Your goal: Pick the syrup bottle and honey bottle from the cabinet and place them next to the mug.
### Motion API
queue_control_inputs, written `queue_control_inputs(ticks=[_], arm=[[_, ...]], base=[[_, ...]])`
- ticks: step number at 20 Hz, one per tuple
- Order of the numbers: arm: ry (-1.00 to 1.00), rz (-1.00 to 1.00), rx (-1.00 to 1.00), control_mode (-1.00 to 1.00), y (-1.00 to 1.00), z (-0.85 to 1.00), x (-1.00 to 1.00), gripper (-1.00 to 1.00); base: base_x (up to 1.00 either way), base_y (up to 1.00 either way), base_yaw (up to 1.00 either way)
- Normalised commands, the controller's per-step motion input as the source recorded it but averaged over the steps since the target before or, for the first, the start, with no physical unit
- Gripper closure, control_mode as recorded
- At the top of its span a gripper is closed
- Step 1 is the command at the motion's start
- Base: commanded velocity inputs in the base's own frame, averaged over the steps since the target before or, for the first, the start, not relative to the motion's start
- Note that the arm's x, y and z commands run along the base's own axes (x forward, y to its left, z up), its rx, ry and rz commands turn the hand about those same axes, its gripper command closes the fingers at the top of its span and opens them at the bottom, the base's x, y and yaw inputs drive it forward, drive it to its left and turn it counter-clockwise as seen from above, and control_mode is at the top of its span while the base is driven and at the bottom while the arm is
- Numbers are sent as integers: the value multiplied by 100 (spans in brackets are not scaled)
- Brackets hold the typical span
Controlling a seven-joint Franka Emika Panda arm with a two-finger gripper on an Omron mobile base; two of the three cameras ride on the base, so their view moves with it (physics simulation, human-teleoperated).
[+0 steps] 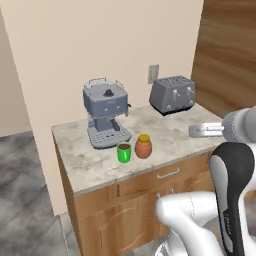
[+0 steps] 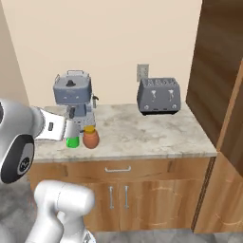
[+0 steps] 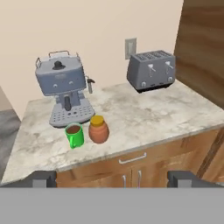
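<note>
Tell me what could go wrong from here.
The honey bottle stands close beside the mug, near the counter front edge, so setting the syrup bottle down there could knock either one over. The coffee machine right behind leaves little room. The gripper is open and empty.

1. The arm (image 1: 227, 195) was glossy white, built of rounded, tube-like segments.
2. Its joints were dark: a black, rounded band wrapped the segment in the left base view.
3. A dark grey joint cap (image 2: 18, 161) with a small pale marking showed in the right base view.
4. The gripper (image 3: 113, 178) had two small dark grey, blocky finger tips (image 3: 43, 178).
</note>
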Motion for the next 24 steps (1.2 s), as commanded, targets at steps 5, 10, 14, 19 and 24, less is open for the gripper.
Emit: queue_control_inputs(ticks=[5,10,14,19,24], arm=[[0,0,0,100,0,0,0,-100],[0,0,0,100,0,0,0,-100],[0,0,0,100,0,0,0,-100],[0,0,0,100,0,0,0,-100],[0,0,0,100,0,0,0,-100]], base=[[-13,33,-78],[-23,30,-84],[-29,18,-84],[-37,-48,-43],[-56,-81,-11]])
